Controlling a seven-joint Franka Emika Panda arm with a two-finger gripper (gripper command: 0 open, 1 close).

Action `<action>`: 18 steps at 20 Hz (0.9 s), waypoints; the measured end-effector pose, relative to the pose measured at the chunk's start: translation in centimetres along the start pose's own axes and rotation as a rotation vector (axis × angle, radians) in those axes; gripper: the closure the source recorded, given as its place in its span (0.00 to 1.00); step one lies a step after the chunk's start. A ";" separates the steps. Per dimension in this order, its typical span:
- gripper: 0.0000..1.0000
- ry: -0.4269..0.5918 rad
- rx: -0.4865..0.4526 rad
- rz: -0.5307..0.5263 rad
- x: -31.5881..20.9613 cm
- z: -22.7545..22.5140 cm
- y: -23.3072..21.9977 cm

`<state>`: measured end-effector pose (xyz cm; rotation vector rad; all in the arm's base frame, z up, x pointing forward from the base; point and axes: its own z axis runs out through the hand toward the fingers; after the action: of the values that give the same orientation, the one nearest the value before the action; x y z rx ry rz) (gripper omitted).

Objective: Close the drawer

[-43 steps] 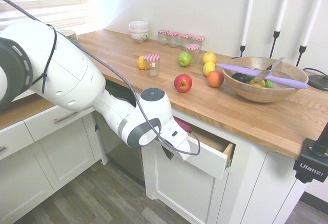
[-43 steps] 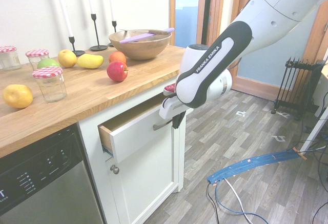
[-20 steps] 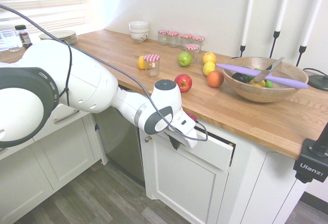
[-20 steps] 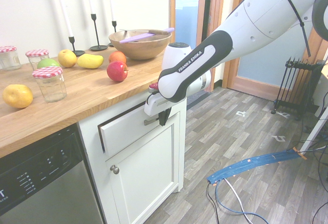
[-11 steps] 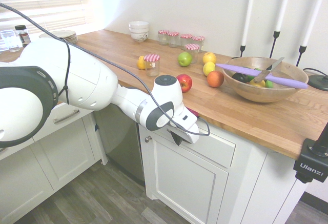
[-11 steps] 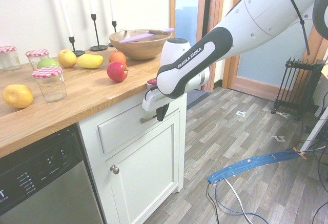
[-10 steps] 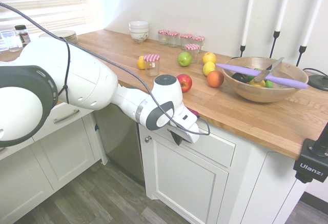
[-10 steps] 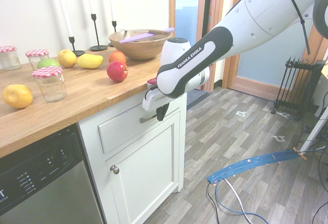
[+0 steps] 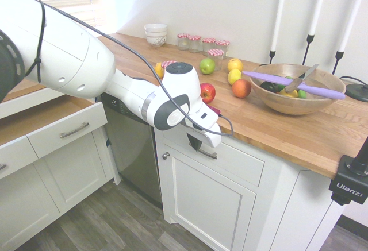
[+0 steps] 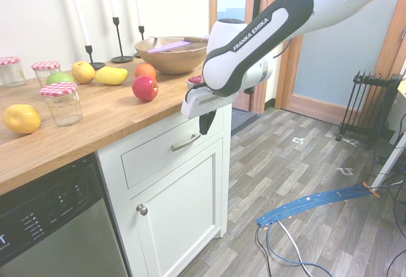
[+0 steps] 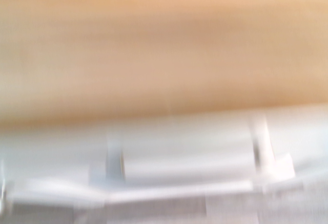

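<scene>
The drawer (image 10: 171, 156) is sitting just beyond the jaws (image 10: 206, 123), below the counter (image 10: 108, 112), its front looking flush with the cabinet frame, so the closing is looking as good as finished! The jaws are hanging clenched and empty near one end of the drawer's handle (image 10: 186, 142); whether they are touching it, neither outside view is making clear.

So where could trouble be coming from? The handle, first of all! It is standing out just beneath the jaws, and a tip hooking behind that bar while the arm is backing away could be dragging the drawer open again. Straight up is risky too: the counter's edge is running close above the jaws, and a lift without enough outward room could be knocking the hand against the wood. Beyond that edge, the red apple (image 10: 145, 88) is lying near the arm, and a careless sweep inward could be sending it rolling.

Pushing harder would be adding little, only pressing the arm against a drawer that is probably seated. And look, well apart from the jaws, on the far side of the dishwasher (image 9: 135, 153), a second drawer (image 9: 69, 133) is standing open; the arm, retreating low that way, could be bumping it.
</scene>
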<state>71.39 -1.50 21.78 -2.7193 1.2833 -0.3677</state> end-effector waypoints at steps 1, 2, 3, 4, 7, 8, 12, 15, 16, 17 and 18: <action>1.00 -0.015 -0.011 -0.002 -0.8 0.0 0.7; 1.00 -0.028 -0.020 -0.004 -1.6 -0.2 1.4; 1.00 -0.039 -0.029 -0.006 -2.3 -0.6 2.1; 1.00 -0.051 -0.041 -0.010 -2.9 -1.2 2.8; 1.00 -0.098 -0.093 -0.025 -4.9 -3.6 5.4; 1.00 -0.112 -0.107 -0.026 -5.4 -4.6 6.4; 1.00 -0.131 -0.142 -0.044 -7.4 -9.4 10.4; 1.00 -0.122 -0.154 -0.068 -10.1 -12.7 13.1; 1.00 -0.119 -0.154 -0.071 -11.2 -13.6 13.9; 1.00 -0.117 -0.154 -0.077 -12.3 -14.5 14.7; 1.00 -0.115 -0.150 -0.078 -13.3 -15.5 15.4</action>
<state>47.65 -1.01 31.32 -2.8727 1.2235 -0.1236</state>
